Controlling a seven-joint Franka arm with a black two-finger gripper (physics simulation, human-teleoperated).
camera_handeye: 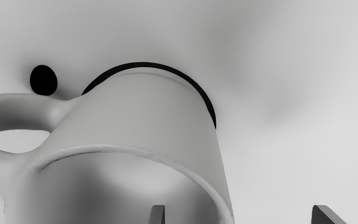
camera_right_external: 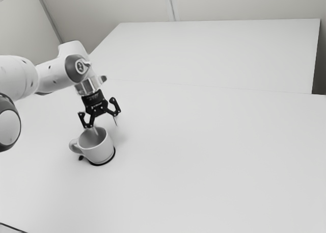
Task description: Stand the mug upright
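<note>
In the exterior view the light grey mug stands on its base on the white table, mouth up, its handle toward the exterior view's left. Just above its rim is my gripper, open, one finger over or slightly inside the mouth and the other out past the rim. In the wrist view the mug shows its outer wall, handle and part of its inside. My gripper has its fingers wide apart there, one in front of the mug's mouth, the other beyond its wall. The mug's base is partly hidden.
The white table extends toward the exterior view's right. A black ring edges the mug's base, and a small black spot lies near the handle. A dark-edged object shows at the exterior view's bottom left corner.
</note>
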